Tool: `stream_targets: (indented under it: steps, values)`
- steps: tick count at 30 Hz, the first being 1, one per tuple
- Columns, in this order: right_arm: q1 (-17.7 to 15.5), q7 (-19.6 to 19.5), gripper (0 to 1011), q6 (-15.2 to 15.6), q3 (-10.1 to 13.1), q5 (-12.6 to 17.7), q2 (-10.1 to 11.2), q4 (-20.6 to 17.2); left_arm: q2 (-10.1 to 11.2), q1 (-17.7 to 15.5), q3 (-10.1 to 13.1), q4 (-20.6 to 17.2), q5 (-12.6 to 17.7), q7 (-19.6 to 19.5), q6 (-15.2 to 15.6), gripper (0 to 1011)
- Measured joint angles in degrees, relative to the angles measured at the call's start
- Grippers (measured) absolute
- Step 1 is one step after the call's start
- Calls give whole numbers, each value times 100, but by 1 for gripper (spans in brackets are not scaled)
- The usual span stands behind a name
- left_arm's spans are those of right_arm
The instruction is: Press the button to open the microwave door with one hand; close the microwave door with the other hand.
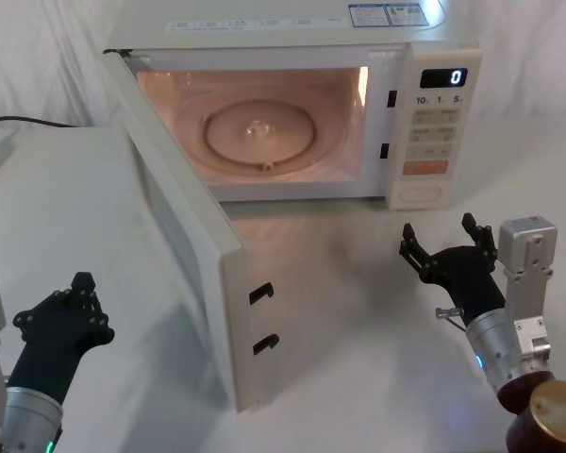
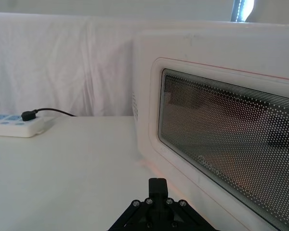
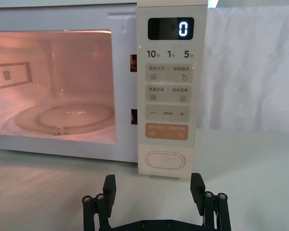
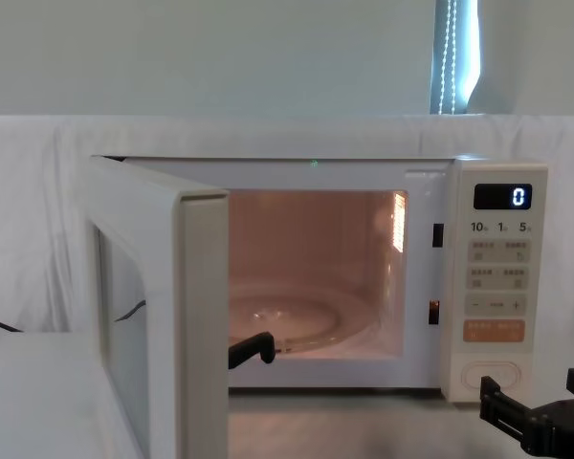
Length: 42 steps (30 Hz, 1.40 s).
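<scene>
The door (image 1: 184, 255) is swung wide open, out toward the robot's left, with its free edge near the front of the table (image 1: 358, 311). Its outer face is turned to the left gripper (image 1: 61, 316), which is much nearer to it than the right gripper (image 1: 441, 247). The long side of the door runs from the hinge toward the robot. The right jaws are seen spread wide, just in front of the button (image 3: 165, 160). The left jaws are shut.

Plugged power strip (image 2: 17, 126) on table (image 2: 62, 173).
</scene>
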Motion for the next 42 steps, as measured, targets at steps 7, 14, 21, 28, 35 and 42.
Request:
stream_targets:
  steps: [7, 14, 21, 28, 35, 42]
  values:
    - [0, 0, 1002, 0, 0, 0, 0, 0, 29, -36, -33, -246, -61, -254, 307, 0]
    - [0, 0, 1002, 0, 0, 0, 0, 0, 70, -128, -61, -407, 32, -460, 447, 0]
    - [0, 0, 1002, 0, 0, 0, 0, 0, 69, -198, -117, -532, 128, -598, 491, 0]
    - [0, 0, 1002, 0, 0, 0, 0, 0, 74, -259, -143, -627, 161, -725, 485, 0]
    - [0, 0, 1002, 0, 0, 0, 0, 0, 114, -381, -96, -681, 253, -855, 355, 0]
    - [0, 0, 1002, 0, 0, 0, 0, 0, 147, -603, 4, -675, 234, -981, 414, 0]
